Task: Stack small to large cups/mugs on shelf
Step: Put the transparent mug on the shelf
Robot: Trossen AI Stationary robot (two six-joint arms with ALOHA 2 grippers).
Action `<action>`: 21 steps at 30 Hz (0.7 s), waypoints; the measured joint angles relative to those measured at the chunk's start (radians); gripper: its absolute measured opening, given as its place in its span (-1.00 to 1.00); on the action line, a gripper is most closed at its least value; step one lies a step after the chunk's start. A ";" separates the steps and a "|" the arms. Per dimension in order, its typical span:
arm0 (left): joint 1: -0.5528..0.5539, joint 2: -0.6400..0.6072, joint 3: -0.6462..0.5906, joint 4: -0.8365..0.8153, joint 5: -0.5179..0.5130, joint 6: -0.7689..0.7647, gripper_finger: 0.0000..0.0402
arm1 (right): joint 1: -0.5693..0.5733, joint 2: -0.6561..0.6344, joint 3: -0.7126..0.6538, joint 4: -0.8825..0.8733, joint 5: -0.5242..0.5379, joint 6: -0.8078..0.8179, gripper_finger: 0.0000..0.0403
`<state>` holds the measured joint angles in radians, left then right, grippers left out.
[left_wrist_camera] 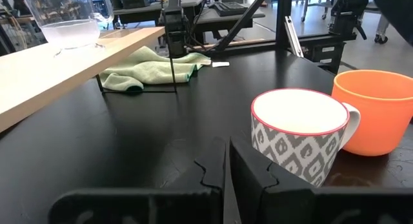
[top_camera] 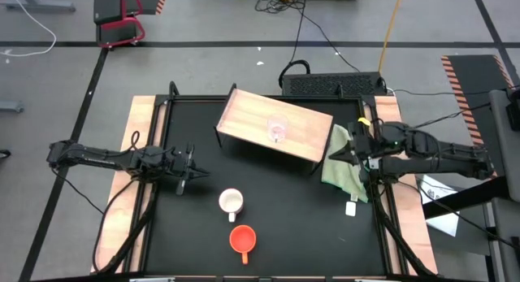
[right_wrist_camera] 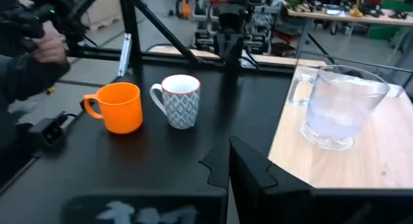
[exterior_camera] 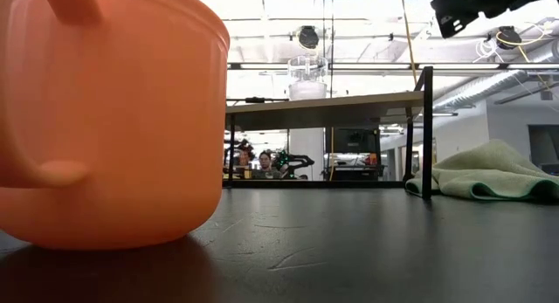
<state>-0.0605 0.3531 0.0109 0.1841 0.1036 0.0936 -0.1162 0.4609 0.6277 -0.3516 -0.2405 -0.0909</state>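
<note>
Nearby, a crumpled green cloth (top_camera: 340,162) lies on the black surface (top_camera: 284,217) against the shelf's right end, under the right arm, and a small white tag (top_camera: 351,208) sits just past it near the surface's right edge. Beyond the far edge a black power strip (top_camera: 333,85) and cables run across the grey floor, where a red-framed stand (top_camera: 120,18) is also parked. Nothing stands between the two loose mugs and the shelf.

The shelf (top_camera: 276,123) is a light wooden board on thin black legs, set at a slant toward the back of the surface. On it, at about its middle, stands the clear cup (top_camera: 278,132), transparent with a handle. The white mug (top_camera: 231,201), patterned in grey with a red rim, stands in front of the shelf, apart from it. The orange mug (top_camera: 242,238) stands just nearer the front edge, close beside the white one, its handle pointing to the front.

The left end effector (top_camera: 195,175) is clenched and empty, near the white mug. The right end effector (top_camera: 331,156) is clenched and empty, above the cloth by the shelf's right end.
</note>
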 joint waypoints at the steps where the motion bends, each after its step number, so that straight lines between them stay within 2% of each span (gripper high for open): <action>1: 0.000 0.000 0.000 0.000 0.000 0.000 -0.87 | 0.006 -0.010 -0.015 0.005 0.000 0.001 -1.00; 12: 0.000 0.000 0.000 0.000 0.000 -0.002 -0.87 | 0.039 -0.094 -0.140 0.022 0.001 0.046 -1.00; 21: 0.000 0.000 0.000 -0.001 0.000 0.012 -0.87 | 0.046 -0.153 -0.180 0.034 0.001 0.053 -1.00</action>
<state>-0.0605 0.3531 0.0108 0.1833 0.1036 0.1053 -0.0700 0.3083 0.4480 -0.3181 -0.2393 -0.0380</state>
